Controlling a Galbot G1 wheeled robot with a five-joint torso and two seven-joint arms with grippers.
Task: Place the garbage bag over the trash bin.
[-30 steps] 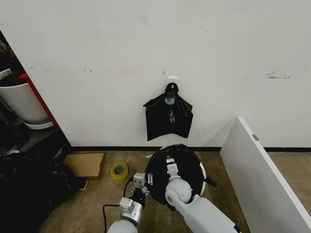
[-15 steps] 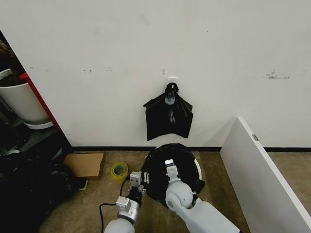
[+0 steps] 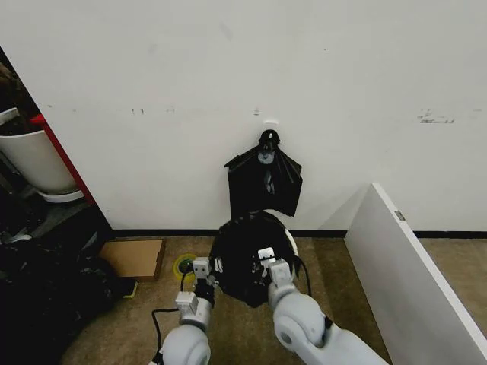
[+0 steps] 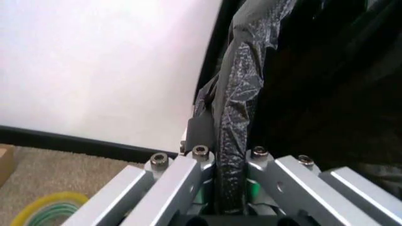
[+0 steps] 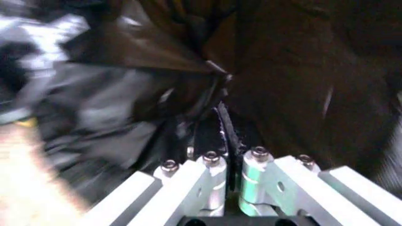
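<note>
The glossy black garbage bag (image 3: 245, 258) is bunched over the trash bin on the floor below the wall. Of the bin, a thin cream arc of rim (image 3: 292, 242) shows at the bag's right edge. My left gripper (image 3: 204, 268) is at the bag's left side. In the left wrist view that gripper (image 4: 229, 159) is shut on a crinkled fold of the bag (image 4: 238, 94). My right gripper (image 3: 268, 262) is over the bag's right half. In the right wrist view it (image 5: 227, 143) is shut on a pinch of the bag (image 5: 188, 61).
A flat bunch of black bags (image 3: 264, 185) hangs from a wall hook just above. A tape roll (image 3: 183, 265) and a cardboard piece (image 3: 135, 257) lie to the left. A white board (image 3: 411, 281) leans at the right. A white tub (image 3: 30, 160) and dark bags (image 3: 46, 296) crowd the far left.
My left gripper has moved left and toward the wall, my right has risen, and the black bag has shifted with them. It now reaches just under the hanging bunch.
</note>
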